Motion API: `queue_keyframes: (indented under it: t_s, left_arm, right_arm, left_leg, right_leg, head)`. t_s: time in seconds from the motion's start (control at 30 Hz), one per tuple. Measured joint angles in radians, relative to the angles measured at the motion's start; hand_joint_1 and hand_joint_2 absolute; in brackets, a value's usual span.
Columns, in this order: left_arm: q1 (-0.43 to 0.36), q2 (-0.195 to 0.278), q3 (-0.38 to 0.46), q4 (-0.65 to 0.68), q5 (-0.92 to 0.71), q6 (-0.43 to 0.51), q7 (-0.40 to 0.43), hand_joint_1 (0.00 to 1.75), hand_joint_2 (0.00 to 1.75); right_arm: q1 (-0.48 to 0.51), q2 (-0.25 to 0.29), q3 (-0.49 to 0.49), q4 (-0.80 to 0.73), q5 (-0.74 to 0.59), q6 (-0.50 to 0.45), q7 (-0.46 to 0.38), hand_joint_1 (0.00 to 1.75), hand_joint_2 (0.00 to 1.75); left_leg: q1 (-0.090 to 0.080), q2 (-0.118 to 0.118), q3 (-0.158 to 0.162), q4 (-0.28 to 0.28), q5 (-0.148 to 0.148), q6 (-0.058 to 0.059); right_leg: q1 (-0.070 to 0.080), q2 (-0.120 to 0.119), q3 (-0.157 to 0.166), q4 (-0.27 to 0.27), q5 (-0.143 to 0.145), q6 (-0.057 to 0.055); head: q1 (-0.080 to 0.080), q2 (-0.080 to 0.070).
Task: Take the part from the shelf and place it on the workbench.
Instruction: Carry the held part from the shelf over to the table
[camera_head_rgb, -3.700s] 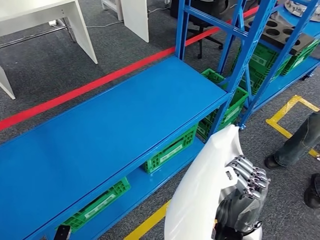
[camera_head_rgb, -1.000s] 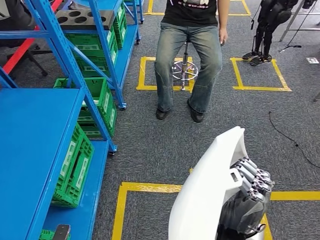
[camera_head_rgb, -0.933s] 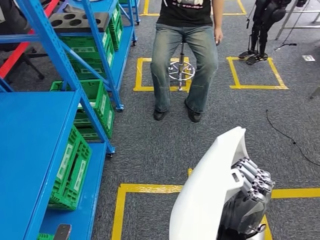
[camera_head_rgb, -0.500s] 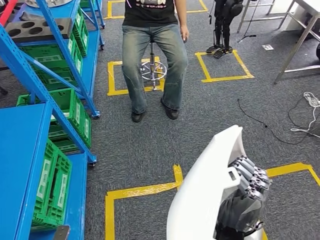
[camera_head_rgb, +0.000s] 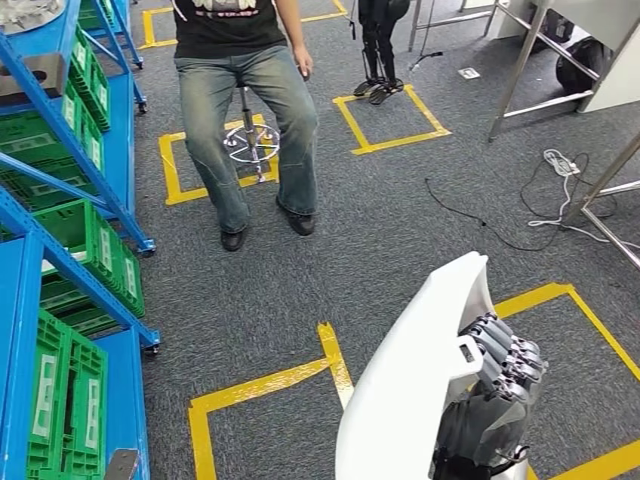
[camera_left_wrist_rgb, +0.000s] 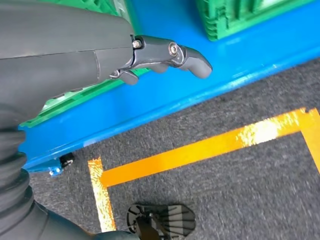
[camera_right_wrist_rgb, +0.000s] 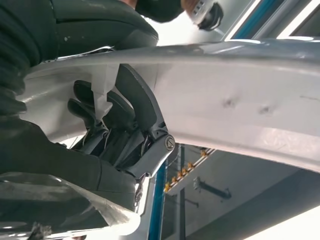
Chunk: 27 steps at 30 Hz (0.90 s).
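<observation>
Shelving (camera_head_rgb: 45, 250), blue with green crates (camera_head_rgb: 64, 410), now sits at the far left edge of our head view; our camera has swung since half a second ago, so the whole scene has slid leftward. At upper centre we see a person (camera_head_rgb: 245, 95) in jeans seated on a stool (camera_head_rgb: 253, 135), with white print on the black shirt that we cannot read. Yellow floor tape (camera_head_rgb: 264, 385) crosses the grey carpet below. Lower right, we have the white part (camera_head_rgb: 411, 390) carried upright, our right hand (camera_head_rgb: 490, 385) clamped on its edge. In the left wrist view our left hand (camera_left_wrist_rgb: 162, 55) holds nothing, fingers stretched out over the blue shelf base. White crate labels stay illegible.
</observation>
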Motion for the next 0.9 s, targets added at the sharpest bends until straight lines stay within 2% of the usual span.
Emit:
queue_keyframes:
  t_s: [0.03, 0.07, 0.13, 0.17, 0.2, 0.23, 0.27, 0.3, 0.33, 0.37, 0.4, 0.43, 0.5, 0.53, 0.6, 0.63, 0.67, 0.7, 0.73, 0.77, 0.8, 0.83, 0.9]
  left_arm:
    - [-0.001, -0.001, 0.000, 0.000, -0.001, 0.000, 0.000, 0.00, 1.75]
    - [-0.002, -0.001, 0.000, 0.000, -0.001, 0.000, 0.000, 0.00, 1.75]
    - [-0.002, -0.001, 0.000, 0.000, -0.001, 0.001, 0.001, 0.00, 1.75]
    - [0.000, -0.001, 0.000, 0.000, -0.001, 0.001, 0.002, 0.00, 1.75]
    - [0.003, -0.002, 0.000, 0.000, 0.000, 0.000, 0.003, 0.00, 1.75]
    - [0.005, -0.002, 0.000, 0.000, 0.001, 0.000, 0.004, 0.00, 1.75]
    - [0.006, -0.001, 0.000, 0.000, 0.001, 0.000, 0.005, 0.00, 1.75]
    - [0.006, -0.001, 0.000, 0.000, 0.001, 0.000, 0.005, 0.00, 1.75]
    - [0.006, -0.001, 0.000, 0.000, 0.000, 0.001, 0.006, 0.00, 1.75]
    - [0.006, -0.001, 0.000, 0.000, 0.000, 0.001, 0.006, 0.00, 1.75]
    - [0.005, -0.001, 0.000, 0.000, -0.001, 0.002, 0.007, 0.00, 1.75]
    - [0.005, -0.001, -0.001, 0.000, -0.001, 0.002, 0.007, 0.00, 1.75]
    - [0.003, -0.004, -0.001, 0.000, -0.002, 0.003, 0.008, 0.00, 1.75]
    - [0.002, -0.005, 0.000, 0.000, -0.001, 0.004, 0.009, 0.00, 1.75]
    - [0.001, -0.007, 0.000, 0.000, -0.002, 0.005, 0.009, 0.00, 1.75]
    - [0.002, -0.006, 0.000, 0.000, -0.002, 0.005, 0.009, 0.00, 1.75]
    - [0.004, -0.006, 0.000, 0.000, -0.002, 0.005, 0.009, 0.00, 1.75]
    - [0.006, -0.006, 0.000, 0.000, -0.002, 0.005, 0.009, 0.00, 1.75]
    - [0.007, -0.006, 0.000, 0.000, -0.002, 0.005, 0.009, 0.00, 1.75]
    - [0.007, -0.006, 0.000, 0.000, -0.002, 0.005, 0.009, 0.00, 1.75]
    - [0.006, -0.006, 0.000, 0.000, -0.002, 0.005, 0.009, 0.00, 1.75]
    - [0.004, -0.008, 0.000, 0.000, -0.002, 0.005, 0.009, 0.00, 1.75]
    - [0.003, -0.009, 0.000, 0.000, -0.002, 0.005, 0.009, 0.00, 1.75]
  right_arm:
    - [0.000, 0.000, 0.000, 0.000, 0.000, 0.000, 0.000, 1.75, 1.75]
    - [0.000, 0.000, 0.000, 0.000, 0.000, 0.000, 0.000, 1.75, 1.75]
    - [0.000, 0.000, 0.001, 0.000, 0.000, 0.000, 0.000, 1.75, 1.75]
    - [0.000, 0.000, 0.001, 0.000, -0.001, 0.000, 0.000, 1.75, 1.75]
    - [0.001, 0.000, 0.001, 0.000, -0.002, 0.000, 0.000, 1.75, 1.75]
    - [0.001, 0.000, 0.000, 0.000, -0.002, 0.000, 0.000, 1.75, 1.75]
    - [0.002, 0.000, 0.000, 0.000, -0.002, 0.000, 0.000, 1.75, 1.75]
    - [0.002, 0.000, 0.001, 0.000, -0.003, 0.000, 0.000, 1.75, 1.75]
    - [0.002, 0.000, 0.001, 0.000, -0.003, 0.000, 0.000, 1.75, 1.75]
    - [0.002, 0.000, 0.001, 0.000, -0.003, 0.000, 0.000, 1.75, 1.75]
    - [0.003, 0.000, 0.001, 0.000, -0.004, 0.000, 0.000, 1.75, 1.75]
    - [0.004, 0.000, 0.000, 0.000, -0.005, 0.000, 0.000, 1.75, 1.75]
    - [0.009, 0.000, 0.000, 0.000, -0.006, 0.000, 0.000, 1.75, 1.75]
    - [0.012, 0.000, -0.001, 0.000, -0.007, 0.000, 0.000, 1.75, 1.75]
    - [0.014, 0.000, -0.002, -0.001, -0.008, 0.000, 0.000, 1.75, 1.75]
    - [0.014, 0.000, -0.002, -0.001, -0.009, 0.000, -0.001, 1.75, 1.75]
    - [0.014, 0.000, -0.003, -0.001, -0.009, 0.000, -0.001, 1.75, 1.75]
    - [0.016, 0.000, -0.003, -0.001, -0.009, 0.000, -0.001, 1.75, 1.75]
    - [0.017, 0.000, -0.004, -0.001, -0.009, 0.000, -0.001, 1.75, 1.75]
    - [0.019, -0.001, -0.005, -0.001, -0.009, 0.000, 0.000, 1.75, 1.75]
    - [0.020, -0.001, -0.006, -0.001, -0.008, 0.000, -0.001, 1.75, 1.75]
    - [0.021, -0.001, -0.007, -0.001, -0.007, 0.000, -0.001, 1.75, 1.75]
    - [0.022, -0.001, -0.008, -0.001, -0.006, 0.000, -0.001, 1.75, 1.75]
  left_leg:
    - [0.002, -0.011, 0.001, 0.007, -0.008, -0.005]
    - [0.004, -0.034, -0.006, 0.030, -0.025, -0.010]
    - [0.007, -0.092, -0.053, 0.141, -0.086, -0.016]
    - [0.007, -0.105, -0.086, 0.212, -0.116, -0.017]
    - [0.007, -0.110, -0.114, 0.267, -0.132, -0.017]
    - [0.007, -0.111, -0.129, 0.290, -0.128, -0.016]
    - [0.007, -0.114, -0.124, 0.269, -0.102, -0.015]
    - [0.007, -0.122, -0.103, 0.213, -0.061, -0.013]
    - [0.009, -0.142, -0.074, 0.143, -0.022, -0.010]
    - [0.011, -0.166, -0.046, 0.076, 0.004, -0.008]
    - [0.012, -0.186, -0.029, 0.033, 0.015, -0.006]
    - [0.013, -0.198, -0.021, 0.013, 0.014, -0.005]
    - [0.012, -0.185, -0.020, 0.004, 0.014, 0.000]
    - [0.013, -0.174, -0.019, 0.000, 0.016, 0.005]
    - [0.015, -0.149, -0.016, -0.009, 0.020, 0.018]
    - [0.013, -0.135, -0.016, -0.011, 0.020, 0.022]
    - [0.012, -0.120, -0.016, -0.010, 0.019, 0.025]
    - [0.010, -0.105, -0.016, -0.010, 0.018, 0.026]
    - [0.010, -0.090, -0.016, -0.010, 0.016, 0.026]
    - [0.010, -0.076, -0.014, -0.010, 0.015, 0.025]
    - [0.010, -0.064, -0.011, -0.010, 0.012, 0.023]
    - [0.009, -0.053, -0.007, -0.010, 0.009, 0.021]
    - [0.006, -0.035, 0.001, -0.010, 0.003, 0.011]
  right_leg:
    - [-0.002, 0.011, 0.002, -0.004, 0.003, -0.006]
    - [-0.005, 0.022, 0.005, -0.008, 0.006, -0.012]
    - [-0.009, 0.045, 0.008, -0.012, 0.008, -0.021]
    - [-0.009, 0.059, 0.008, -0.011, 0.009, -0.023]
    - [-0.008, 0.075, 0.009, -0.011, 0.008, -0.024]
    - [-0.007, 0.091, 0.009, -0.010, 0.008, -0.025]
    - [-0.007, 0.107, 0.011, -0.008, 0.008, -0.024]
    - [-0.008, 0.123, 0.012, -0.006, 0.007, -0.023]
    - [-0.009, 0.136, 0.013, -0.004, 0.006, -0.020]
    - [-0.009, 0.150, 0.012, -0.001, 0.004, -0.017]
    - [-0.009, 0.162, 0.007, 0.002, 0.004, -0.012]
    - [-0.011, 0.173, 0.002, 0.003, 0.005, -0.005]
    - [-0.013, 0.192, -0.009, 0.001, 0.009, 0.008]
    - [-0.013, 0.182, -0.015, 0.005, 0.005, 0.014]
    - [-0.010, 0.124, -0.048, 0.060, -0.032, 0.023]
    - [-0.010, 0.089, -0.077, 0.119, -0.065, 0.027]
    - [-0.012, 0.069, -0.112, 0.190, -0.100, 0.031]
    - [-0.013, 0.061, -0.143, 0.252, -0.123, 0.035]
    - [-0.014, 0.058, -0.161, 0.288, -0.130, 0.038]
    - [-0.015, 0.055, -0.159, 0.283, -0.116, 0.039]
    - [-0.015, 0.048, -0.132, 0.234, -0.086, 0.038]
    - [-0.014, 0.031, -0.090, 0.159, -0.050, 0.036]
    - [-0.007, -0.007, -0.017, 0.031, -0.007, 0.024]
  head:
    - [-0.001, 0.000]
    - [-0.003, 0.000]
    - [-0.009, 0.000]
    - [-0.011, 0.000]
    - [-0.013, 0.000]
    - [-0.013, 0.000]
    - [-0.013, 0.000]
    - [-0.013, 0.000]
    - [-0.013, 0.000]
    - [-0.013, 0.000]
    - [-0.013, 0.000]
    - [-0.013, 0.000]
    - [-0.013, 0.000]
    - [-0.012, 0.000]
    - [-0.006, 0.000]
    - [-0.003, 0.000]
    - [-0.001, 0.000]
    - [0.000, 0.000]
    - [0.000, 0.000]
    - [0.000, 0.000]
    - [0.000, 0.000]
    - [0.000, 0.000]
    - [-0.001, 0.000]
